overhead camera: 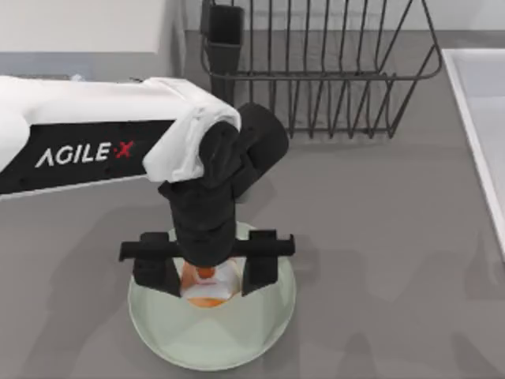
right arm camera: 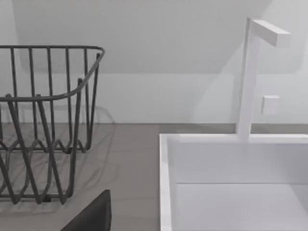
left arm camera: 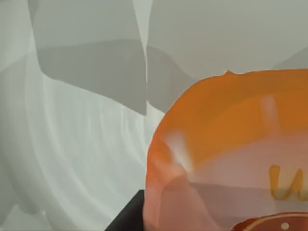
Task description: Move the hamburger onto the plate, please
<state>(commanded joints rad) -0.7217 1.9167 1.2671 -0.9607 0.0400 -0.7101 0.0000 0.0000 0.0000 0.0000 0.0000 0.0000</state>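
Here the left hand (overhead camera: 209, 278) straddles the hamburger (overhead camera: 210, 286) over the plate (overhead camera: 260, 328).

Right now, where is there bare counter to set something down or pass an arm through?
Open grey counter lies between the wire rack, the sink and the plate. It is crowded at the plate, where the left gripper straddles the hamburger.

We see the small orange-tan hamburger (overhead camera: 209, 286) with white patches on the plate (overhead camera: 237, 343), a large pale mint-green glossy round one near the table's front.
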